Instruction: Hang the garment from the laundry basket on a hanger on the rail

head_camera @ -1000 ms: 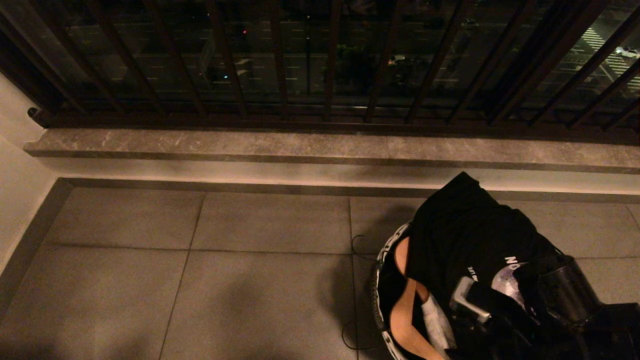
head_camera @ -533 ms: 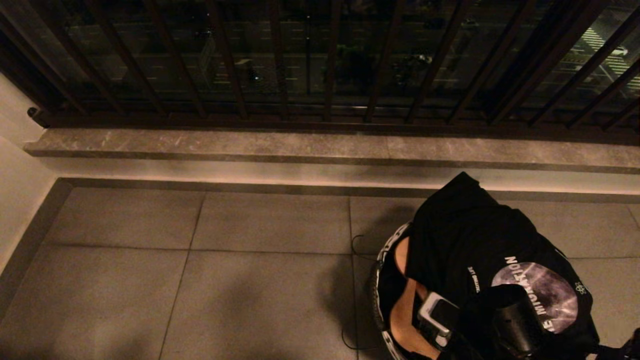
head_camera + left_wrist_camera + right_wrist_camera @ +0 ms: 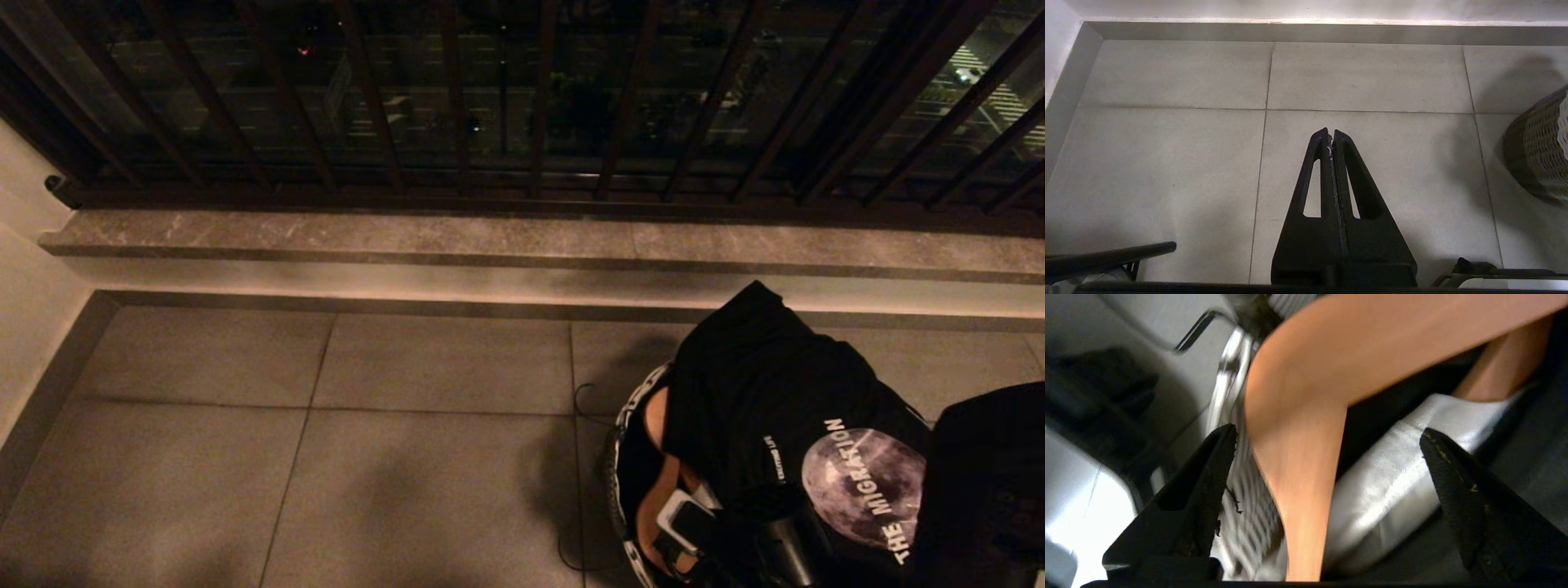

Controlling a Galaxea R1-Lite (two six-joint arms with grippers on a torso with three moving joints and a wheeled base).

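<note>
1. Head view: the right gripper (image 3: 718, 543) has swung down and leftward across the black T-shirt (image 3: 775, 408) over the last second, and now sits at the near-left rim of the laundry basket (image 3: 622, 441).
2. Its jaws have spread wide and hold nothing; in the right wrist view they straddle the wooden hanger (image 3: 1298, 428).
3. The shirt stays draped over the basket's far edge, on the tiled floor (image 3: 326, 457).
4. My read: it is lining up to grab the hanger.
5. The left gripper (image 3: 1331, 141) is parked over the floor, fingers pressed together.
6. No rail in sight yet.
</note>
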